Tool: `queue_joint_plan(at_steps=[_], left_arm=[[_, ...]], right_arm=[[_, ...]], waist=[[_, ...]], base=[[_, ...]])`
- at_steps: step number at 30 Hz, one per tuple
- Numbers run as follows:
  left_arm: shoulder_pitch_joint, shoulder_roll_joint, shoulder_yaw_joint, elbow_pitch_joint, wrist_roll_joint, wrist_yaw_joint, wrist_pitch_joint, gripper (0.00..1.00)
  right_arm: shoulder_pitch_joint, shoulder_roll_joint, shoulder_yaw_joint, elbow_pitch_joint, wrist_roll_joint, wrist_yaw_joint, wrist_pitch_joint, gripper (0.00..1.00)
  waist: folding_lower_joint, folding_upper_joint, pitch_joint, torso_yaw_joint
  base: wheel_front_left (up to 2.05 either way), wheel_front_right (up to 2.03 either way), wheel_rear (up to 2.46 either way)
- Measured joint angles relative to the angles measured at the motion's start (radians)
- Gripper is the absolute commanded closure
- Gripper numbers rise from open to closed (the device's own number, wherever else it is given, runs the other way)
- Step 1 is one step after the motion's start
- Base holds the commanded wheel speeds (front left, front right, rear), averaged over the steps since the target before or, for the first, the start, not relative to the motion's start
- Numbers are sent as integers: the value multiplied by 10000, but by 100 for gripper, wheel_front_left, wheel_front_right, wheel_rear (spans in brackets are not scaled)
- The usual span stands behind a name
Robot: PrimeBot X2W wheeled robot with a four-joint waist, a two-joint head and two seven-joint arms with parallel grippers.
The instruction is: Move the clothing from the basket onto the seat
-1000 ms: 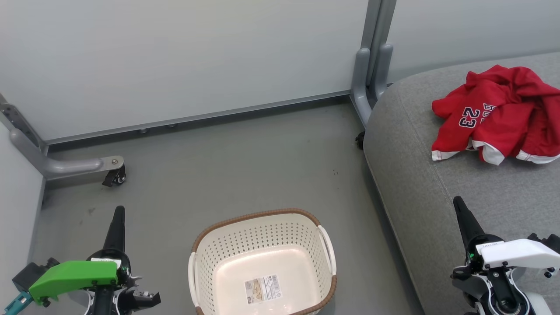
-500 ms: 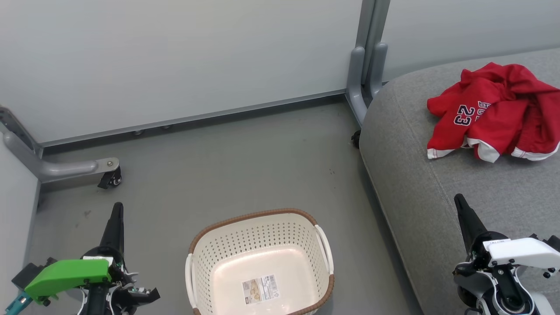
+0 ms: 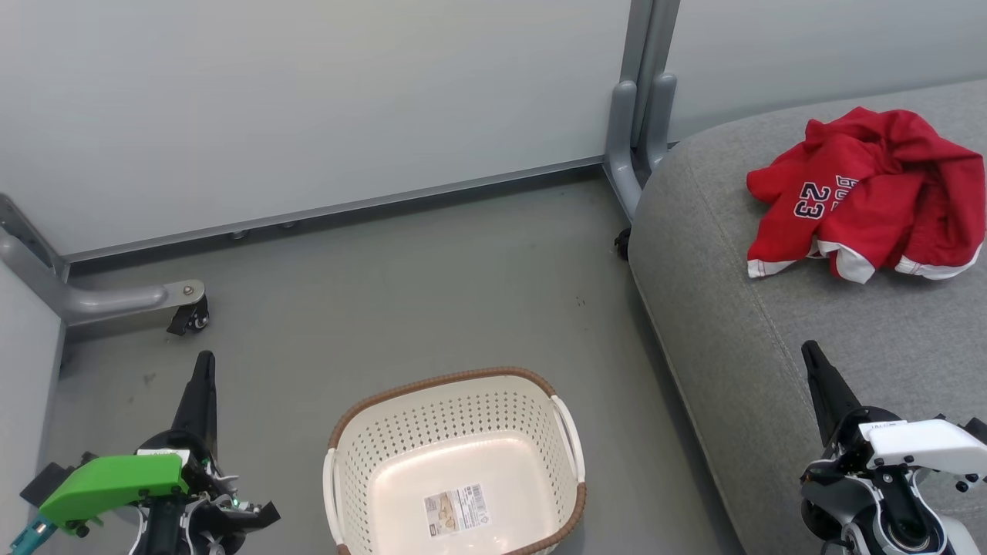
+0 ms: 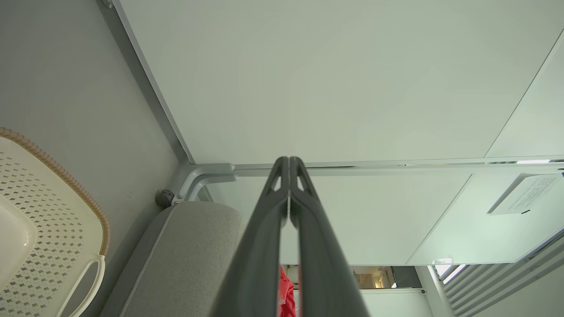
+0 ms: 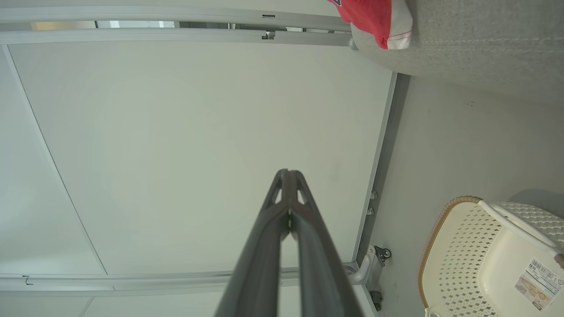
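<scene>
- Grey fabric, stitched along its seams: one large round-edged sofa cushion, the seat (image 3: 771, 331), filled the right of the head view and ran away from the robot toward the pale wall panels.
- Cream-white perforated plastic: one rounded-rectangular laundry basket (image 3: 439, 379) with a brown woven-look rim stood upright on the grey floor, just left of the seat. Its mouth faced up and its two white handles sat on the left and right sides.
- Red sports clothing (image 3: 871, 193) with white trim lay on the far part of the seat, well apart from the basket. It was one crumpled heap, its long axis across the head view and its white hems toward the robot. One "23" showed at its left end; I could not count the garments.
- Two dark long-fingered grippers pointed away from the robot. The left gripper (image 3: 203, 370) hung over the floor and the right gripper (image 3: 811, 358) over the seat's near part. Each had its fingers pressed together on nothing.
- One paper label (image 3: 458, 509) lay on the basket's floor.
</scene>
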Motion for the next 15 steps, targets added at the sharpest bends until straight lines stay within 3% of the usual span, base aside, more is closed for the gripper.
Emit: queue_joint_plan(at_steps=[15], left_arm=[[0,0,0,0,0,0,0,100]], right_arm=[[-1,0,0,0,0,0,0,100]], waist=[[0,0,0,0]], base=[[0,0,0]])
